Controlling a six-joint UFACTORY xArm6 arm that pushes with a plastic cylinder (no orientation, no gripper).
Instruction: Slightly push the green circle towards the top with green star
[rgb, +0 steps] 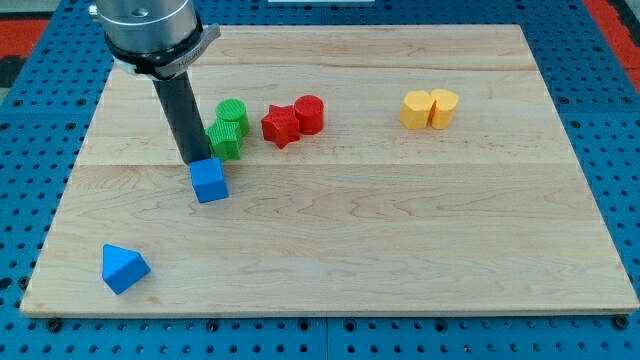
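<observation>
Wood counter (400, 230) on blue pegboard. No jaws; tip (196, 160) sits just left of green star (224, 140), which touches green circle (232, 113) above it. Push apparently pending.

Green circle (232, 114), green star (224, 140); red pair (294, 120); yellow pair (430, 109); blue cube (209, 181), blue triangle (123, 268); pale wood-grain board (400, 230); dark rod (181, 115).

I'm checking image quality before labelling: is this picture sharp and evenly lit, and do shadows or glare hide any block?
Camera view: sharp and evenly lit, no glare on the wooden board; shadows are soft and short. My tip is hidden behind the blue cube, and the rod covers the left edge of the green star below the green circle.
</observation>
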